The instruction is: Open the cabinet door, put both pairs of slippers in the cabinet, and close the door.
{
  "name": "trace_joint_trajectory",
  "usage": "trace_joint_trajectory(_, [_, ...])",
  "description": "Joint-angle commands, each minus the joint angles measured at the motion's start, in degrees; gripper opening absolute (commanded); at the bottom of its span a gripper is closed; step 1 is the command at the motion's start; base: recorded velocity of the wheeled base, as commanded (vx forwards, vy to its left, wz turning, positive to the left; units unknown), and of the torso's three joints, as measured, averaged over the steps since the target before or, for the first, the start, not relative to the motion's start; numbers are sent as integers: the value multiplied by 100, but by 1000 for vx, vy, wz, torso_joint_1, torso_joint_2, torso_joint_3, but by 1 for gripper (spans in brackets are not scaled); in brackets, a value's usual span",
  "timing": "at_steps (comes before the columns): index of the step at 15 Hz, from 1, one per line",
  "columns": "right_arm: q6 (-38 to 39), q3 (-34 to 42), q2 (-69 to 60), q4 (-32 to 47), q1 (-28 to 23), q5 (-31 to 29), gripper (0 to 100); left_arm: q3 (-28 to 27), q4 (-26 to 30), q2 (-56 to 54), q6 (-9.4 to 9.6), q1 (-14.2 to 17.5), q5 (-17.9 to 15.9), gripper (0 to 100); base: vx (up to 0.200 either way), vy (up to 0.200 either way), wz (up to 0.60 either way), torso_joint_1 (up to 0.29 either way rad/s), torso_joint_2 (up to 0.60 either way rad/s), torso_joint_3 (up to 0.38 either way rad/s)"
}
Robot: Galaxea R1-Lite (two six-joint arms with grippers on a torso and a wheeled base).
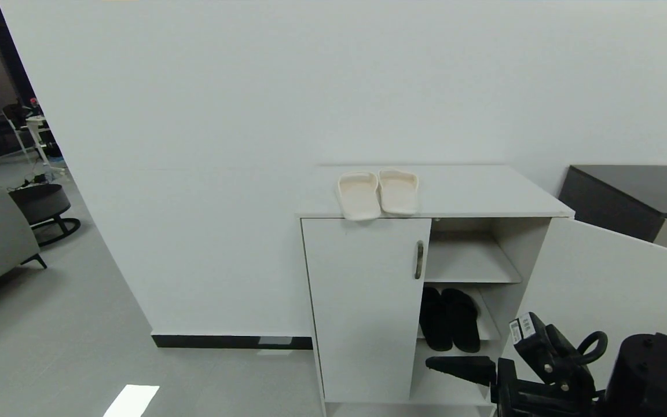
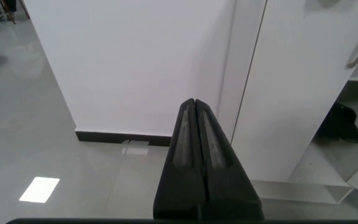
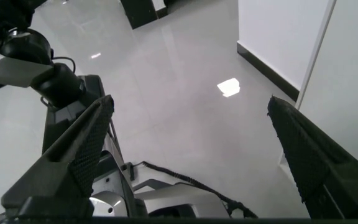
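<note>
The cream slippers (image 1: 377, 193) lay on the cabinet (image 1: 484, 194), the black slippers (image 1: 449, 318) inside. Our right fingers (image 3: 89, 140) stood wide apart, left fingers (image 2: 184, 143) pressed together, both empty; we judged pinching both cream slippers together best.

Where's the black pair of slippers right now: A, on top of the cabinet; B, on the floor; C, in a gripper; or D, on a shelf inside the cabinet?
D: the black slippers lie on a shelf inside the cabinet, past its open door.
</note>
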Motion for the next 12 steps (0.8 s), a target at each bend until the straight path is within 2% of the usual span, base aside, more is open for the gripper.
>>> trace_joint_trajectory(1, [-8,10,16,-6,2,1,100,0,-1,8,-1,2,0,0,0,0,0,237,-535,-286])
trace_joint_trajectory(9, [-34,-17,95,-6,-16,-95,100,0,-1,8,-1,2,0,0,0,0,0,264,-565,-301])
trace_joint_trajectory(11, [-175,-227,191,-6,2,-614,100,0,-1,8,8,2,0,0,0,0,0,159,-327,-168])
trace_joint_trajectory(12, [-201,-728,130,434,116,-1133,100,0,-1,8,17,2,0,0,0,0,0,46,-80,-51])
